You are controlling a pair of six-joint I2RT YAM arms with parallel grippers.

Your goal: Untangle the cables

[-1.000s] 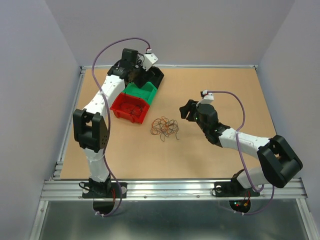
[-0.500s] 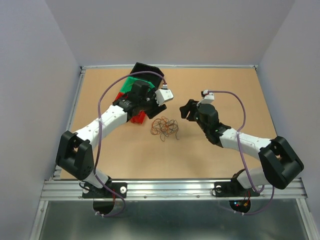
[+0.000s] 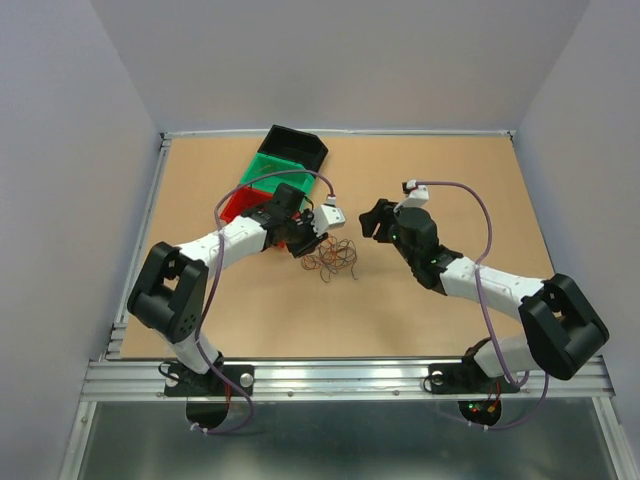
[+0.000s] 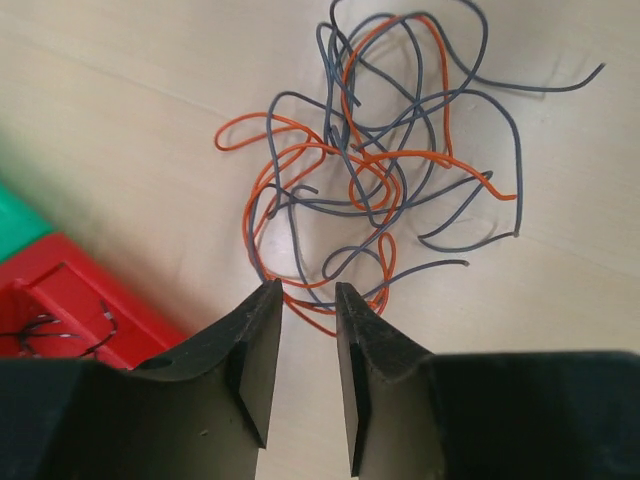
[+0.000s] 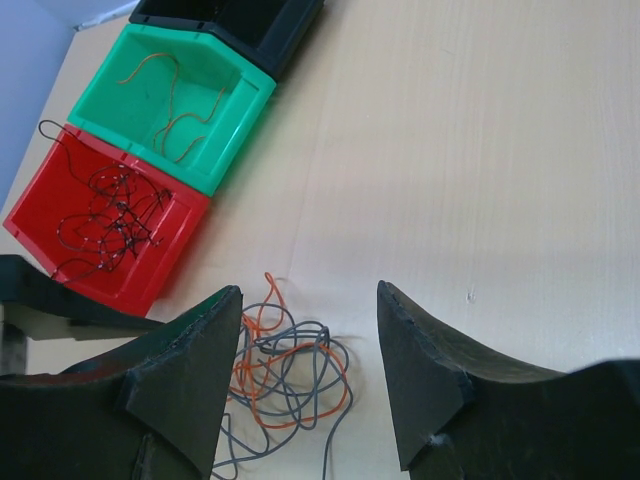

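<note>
Orange-grey cables | left claw moved to them | right claw unchanged

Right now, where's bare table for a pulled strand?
Free: tan tabletop far-right, beyond the right pincer; strip between the tangled orange-and-grey wire clump and the near metal rail. Crowded: black, green, red plastic bins far-left, left pincer at the clump.

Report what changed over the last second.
The left gripper swung from over the bins down to the cables, fingers a narrow gap apart at the clump's edge, nothing clearly gripped. The right gripper, open, the cables and the bins stayed put.
</note>
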